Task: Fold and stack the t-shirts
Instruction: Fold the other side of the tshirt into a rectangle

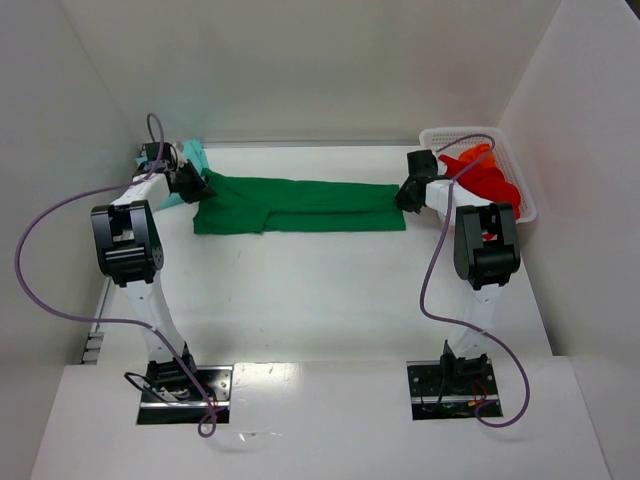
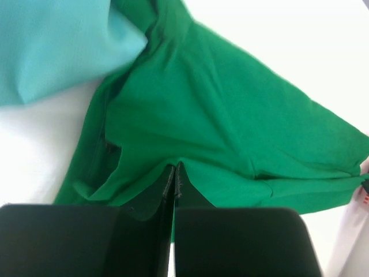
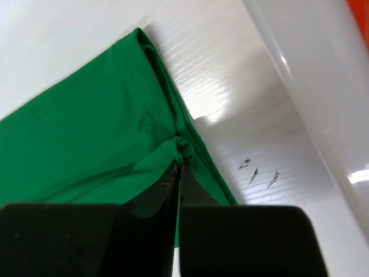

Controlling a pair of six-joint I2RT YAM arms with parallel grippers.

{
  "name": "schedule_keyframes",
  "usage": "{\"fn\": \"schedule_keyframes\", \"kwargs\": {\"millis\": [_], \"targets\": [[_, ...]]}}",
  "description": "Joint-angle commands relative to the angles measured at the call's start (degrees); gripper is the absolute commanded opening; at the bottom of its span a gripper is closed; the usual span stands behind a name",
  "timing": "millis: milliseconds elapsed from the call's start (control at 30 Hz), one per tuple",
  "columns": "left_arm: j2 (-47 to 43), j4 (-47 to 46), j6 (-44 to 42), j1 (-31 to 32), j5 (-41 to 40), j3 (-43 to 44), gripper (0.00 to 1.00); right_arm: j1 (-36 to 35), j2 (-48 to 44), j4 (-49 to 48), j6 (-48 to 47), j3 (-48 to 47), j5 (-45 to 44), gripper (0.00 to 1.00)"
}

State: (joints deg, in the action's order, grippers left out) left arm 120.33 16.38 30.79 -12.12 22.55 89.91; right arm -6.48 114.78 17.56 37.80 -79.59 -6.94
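Top external view: a green t-shirt lies stretched in a long folded band across the far part of the white table, reaching from one gripper to the other. The left gripper sits at the band's left end and the right gripper at its right end.

Just outboard of the right gripper stands a white mesh basket. Bright red t-shirts are heaped in it, and one fold rises over the rim on the side nearest that gripper. An orange cloth can also be made out in the basket. Just beyond the left gripper, a pale teal t-shirt lies on the table, its edge touching or slipping under the green one.

On the left wrist camera, the left gripper is clenched, its two black fingers pressed together with a fold of the green t-shirt pinched at their tips. The cloth spreads away ahead of the fingers, and the pale teal t-shirt lies ahead and to the left.

On the right wrist camera, the right gripper is likewise clamped tight on a bunched bit of hem of the green t-shirt, whose doubled edge runs ahead of the fingertips. To the right of the fingers are bare table with small dark scuff marks and the basket's pale wall, with a sliver of red in the far corner.
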Motion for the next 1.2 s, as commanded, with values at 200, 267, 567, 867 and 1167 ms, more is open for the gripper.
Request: {"fn": "schedule_keyframes", "kwargs": {"millis": [200, 267, 567, 867, 1167], "targets": [[3.6, -2.1, -3.6, -0.4, 2.2, 6.1, 0.01, 0.6, -1.6, -3.7, -0.1, 1.3, -1.9, 0.0], [4.2, -0.1, -3.6, -0.4, 1.1, 8.4, 0.02, 0.6, -2.1, -3.7, -0.1, 1.3, -1.9, 0.0], [3.9, -0.1, -5.1, -0.4, 1.8, 7.9, 0.49, 0.6, -2.2, -4.3, -0.6, 1.3, 1.4, 0.2], [-10.2, 0.4, -6.4, -0.4, -1.0, -0.4, 0.74, 0.6, -9.0, -6.8, -3.0, 2.1, 3.7, 0.57], [-18.5, 0.8, -3.9, -0.4, -1.5, -15.5, 0.75, 0.3, -12.6, -8.0, -7.1, 1.7, 8.1, 0.68]]}}
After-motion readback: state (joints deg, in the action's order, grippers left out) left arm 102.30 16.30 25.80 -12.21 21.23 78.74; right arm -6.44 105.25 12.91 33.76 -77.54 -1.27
